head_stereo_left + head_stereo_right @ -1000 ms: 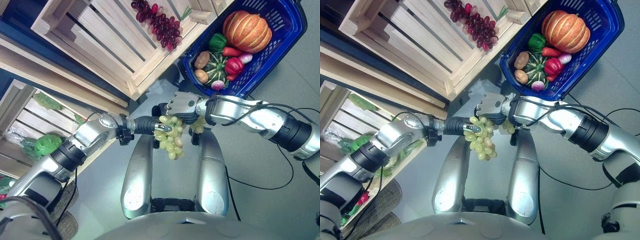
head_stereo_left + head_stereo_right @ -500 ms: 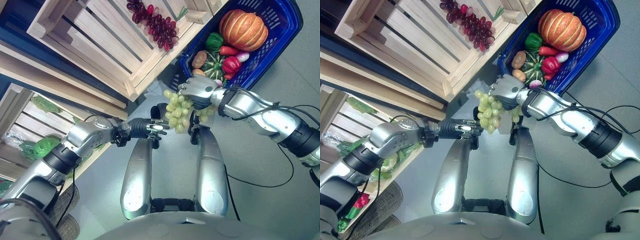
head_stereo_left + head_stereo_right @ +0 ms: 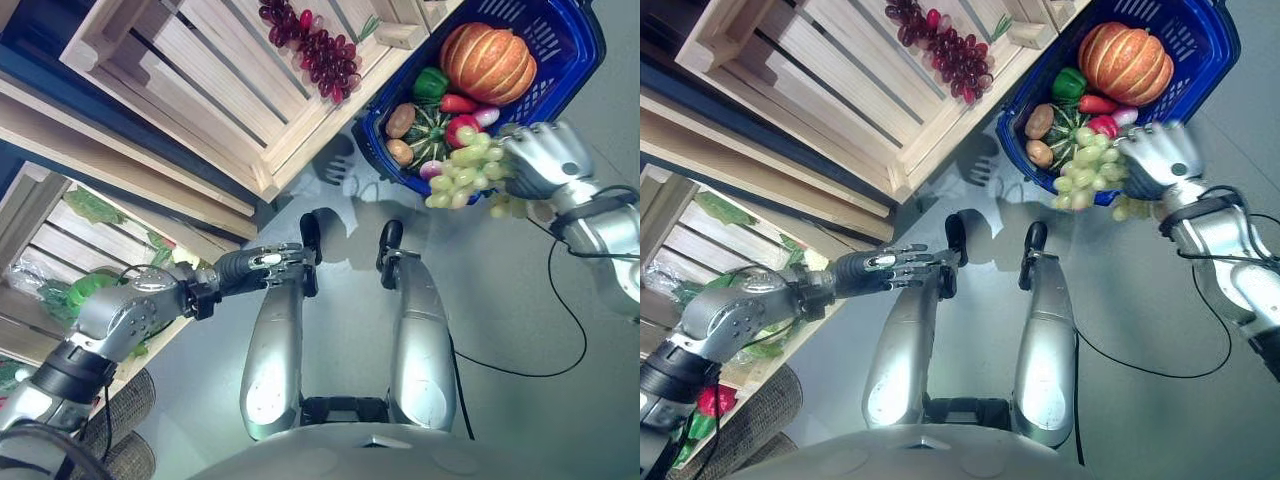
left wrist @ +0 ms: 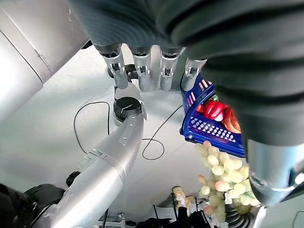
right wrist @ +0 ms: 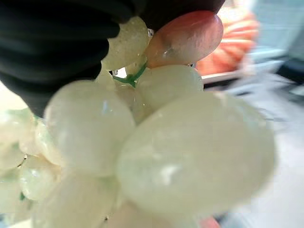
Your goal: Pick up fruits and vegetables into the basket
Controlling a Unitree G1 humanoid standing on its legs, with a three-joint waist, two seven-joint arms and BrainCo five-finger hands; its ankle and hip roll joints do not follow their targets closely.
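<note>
Where slatted wooden crates end, open grey floor spreads beside the blue plastic basket, heaped with a ribbed pumpkin. Right robot hand clasps the knobbly green grapes, lying crosswise over the basket's near rim. Left robot hand hangs straight-fingered, empty.

The green grapes clutched in my right hand look waxy and smooth, pale and faintly translucent with a soft sheen. Just beside them, the basket is glossy blue plastic with perforated mesh walls. Inside it, the pumpkin has a ribbed, matt orange skin, and the peppers near it shine like plastic. Beside the basket, the crate is pale, unfinished wood with a rough matt grain, holding glossy dark-red grapes. My left hand has brushed silver metal fingers.
</note>
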